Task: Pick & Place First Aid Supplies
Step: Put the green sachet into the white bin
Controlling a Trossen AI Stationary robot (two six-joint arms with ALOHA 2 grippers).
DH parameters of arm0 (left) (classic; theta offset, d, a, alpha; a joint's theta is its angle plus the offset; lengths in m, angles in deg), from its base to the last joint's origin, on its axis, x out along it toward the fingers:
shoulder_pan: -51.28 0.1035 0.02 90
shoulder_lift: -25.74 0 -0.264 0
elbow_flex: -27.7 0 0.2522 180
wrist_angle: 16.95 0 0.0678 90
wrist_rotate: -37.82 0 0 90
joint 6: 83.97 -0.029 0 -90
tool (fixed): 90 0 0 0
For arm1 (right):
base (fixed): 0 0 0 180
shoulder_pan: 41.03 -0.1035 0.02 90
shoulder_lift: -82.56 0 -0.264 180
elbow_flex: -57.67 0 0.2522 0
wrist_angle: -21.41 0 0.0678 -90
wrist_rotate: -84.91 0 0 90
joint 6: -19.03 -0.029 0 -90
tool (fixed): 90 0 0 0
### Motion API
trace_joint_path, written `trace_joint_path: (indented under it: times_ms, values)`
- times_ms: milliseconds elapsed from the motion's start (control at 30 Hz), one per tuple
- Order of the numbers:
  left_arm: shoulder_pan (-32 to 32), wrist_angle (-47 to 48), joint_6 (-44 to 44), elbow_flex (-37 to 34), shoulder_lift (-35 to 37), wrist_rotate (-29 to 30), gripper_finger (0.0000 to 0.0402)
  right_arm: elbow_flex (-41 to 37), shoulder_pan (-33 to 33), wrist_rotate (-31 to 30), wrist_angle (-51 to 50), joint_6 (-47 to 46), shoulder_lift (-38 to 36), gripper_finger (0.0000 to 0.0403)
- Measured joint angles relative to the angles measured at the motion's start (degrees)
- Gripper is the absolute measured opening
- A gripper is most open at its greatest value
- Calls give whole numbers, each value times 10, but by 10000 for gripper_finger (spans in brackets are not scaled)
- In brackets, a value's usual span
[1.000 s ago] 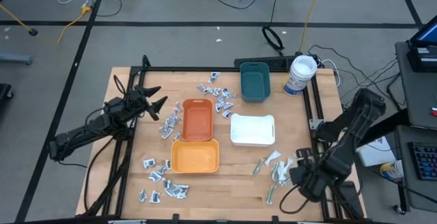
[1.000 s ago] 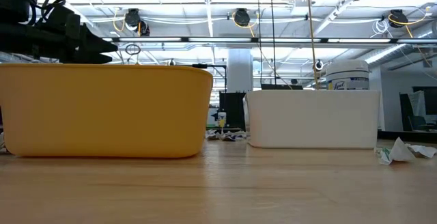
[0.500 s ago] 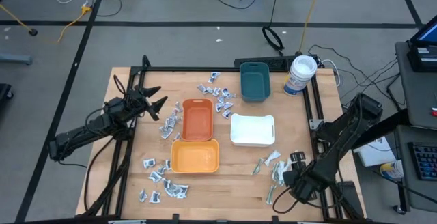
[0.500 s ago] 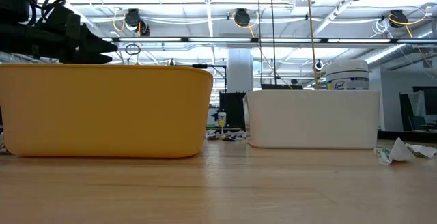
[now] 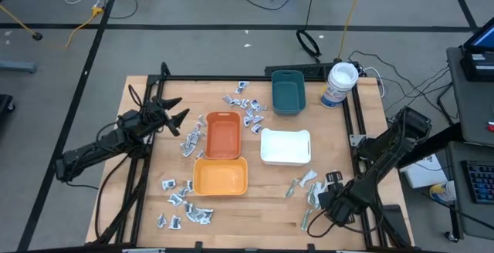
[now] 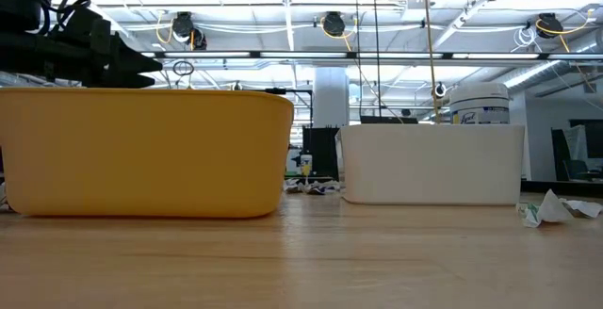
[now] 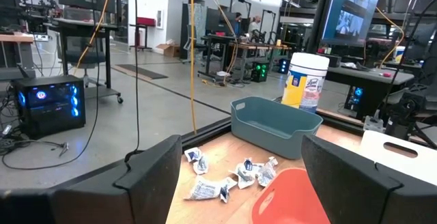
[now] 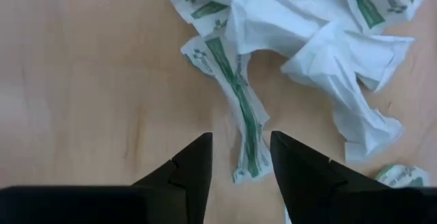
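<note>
My right gripper [image 8: 239, 157] is down low over the pile of green-white strips [image 5: 312, 190] near the table's front right corner. Its fingers [image 8: 188, 166] stand a narrow gap apart, one on each side of the end of a single green-striped strip [image 8: 239, 108] that lies flat on the wood. I can't tell if the tips touch it; nothing is lifted. Crumpled white wrappers [image 8: 328, 53] sit just beside that strip.

My left gripper [image 5: 176, 117] hangs above the table's left side, near the back, with its fingers [image 7: 147, 176] spread wide and holding nothing. It points toward the orange-red tray [image 5: 223, 136] and the teal tray [image 7: 274, 123].

Silvery packets with blue marks are scattered in three places: a bunch [image 5: 245, 105] between the orange-red tray and the teal tray, a few [image 5: 190, 140] just left of the orange-red tray, and a cluster [image 5: 184, 200] at the front left beside the yellow tray [image 5: 220, 177]. The white tray [image 5: 285, 146] sits right of the orange-red one, with the strip pile in front of it and to the right. None of the trays shows anything inside from above.

The white tub [image 5: 339, 84] stands at the back right, next to the teal tray. In the low view the yellow tray [image 6: 141, 149] and white tray [image 6: 431, 163] fill most of the frame, with a bit of wrapper [image 6: 551, 207] at the right edge.
</note>
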Motion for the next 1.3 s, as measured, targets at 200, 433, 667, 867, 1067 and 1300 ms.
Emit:
trace_joint_path:
  times_ms: [200,433,667,867,1067,1300]
  values:
    - [0,0,0,0,0,0,308,-21,0,3,34,13,0,105]
    - [0,0,0,0,0,0,308,-28,1,15,55,12,-1,14]
    - [0,0,0,0,0,0,308,-18,0,36,41,-7,-7,3]
    - [0,0,0,0,0,0,308,15,0,74,17,-33,-53,2]
    - [0,0,0,0,0,0,308,46,1,76,5,-33,-105,1]
    - [0,0,0,0,0,0,308,53,15,106,1,-33,-158,1]
